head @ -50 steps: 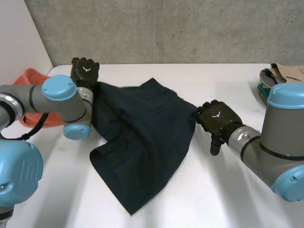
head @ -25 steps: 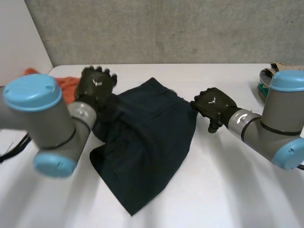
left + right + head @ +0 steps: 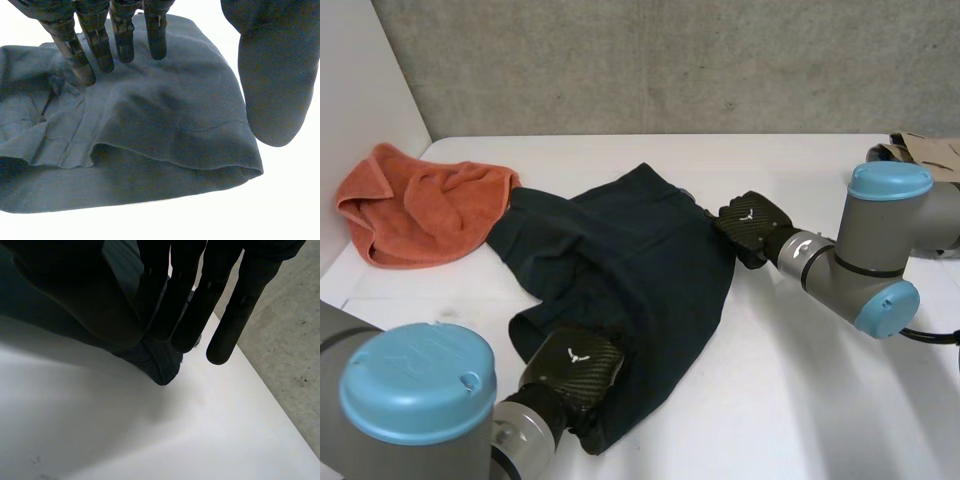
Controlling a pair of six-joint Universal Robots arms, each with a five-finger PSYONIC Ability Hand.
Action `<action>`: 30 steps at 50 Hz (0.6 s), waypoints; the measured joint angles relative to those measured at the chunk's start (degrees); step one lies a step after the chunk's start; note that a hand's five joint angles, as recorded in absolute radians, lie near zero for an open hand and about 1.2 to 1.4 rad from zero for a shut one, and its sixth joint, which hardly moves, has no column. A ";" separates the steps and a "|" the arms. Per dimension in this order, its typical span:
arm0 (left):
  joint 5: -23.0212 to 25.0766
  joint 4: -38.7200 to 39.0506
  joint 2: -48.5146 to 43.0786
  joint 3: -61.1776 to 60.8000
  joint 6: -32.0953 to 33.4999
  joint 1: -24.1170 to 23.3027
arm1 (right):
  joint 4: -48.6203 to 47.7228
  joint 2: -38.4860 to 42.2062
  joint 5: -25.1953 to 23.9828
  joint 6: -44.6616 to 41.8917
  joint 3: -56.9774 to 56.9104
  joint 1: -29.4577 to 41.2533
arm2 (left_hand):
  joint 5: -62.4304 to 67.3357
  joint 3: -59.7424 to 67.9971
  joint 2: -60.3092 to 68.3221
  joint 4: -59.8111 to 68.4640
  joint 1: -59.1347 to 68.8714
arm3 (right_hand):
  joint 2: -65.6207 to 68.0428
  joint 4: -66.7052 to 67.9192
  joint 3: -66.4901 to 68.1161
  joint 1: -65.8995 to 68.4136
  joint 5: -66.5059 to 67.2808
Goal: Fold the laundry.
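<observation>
Dark shorts, soft matte cloth, rumpled folds

The left hand rests straight fingers on the rumpled dark cloth lying on the white table.

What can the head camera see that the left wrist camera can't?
Head view extras: the orange towel, the grey wall, and the right robot hand at the dark shorts' corner. Left wrist view extras: the left robot hand's straight fingers touching the shorts near a folded hem. Both: shorts, white table, left robot hand.
</observation>
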 measured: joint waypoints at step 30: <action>-3.69 5.83 -8.09 1.65 1.00 -3.96 | 0.10 -4.28 0.82 0.28 4.33 1.45 | 18.77 18.24 18.42 18.74 18.46 | 0.00 0.22 0.01 0.00 0.00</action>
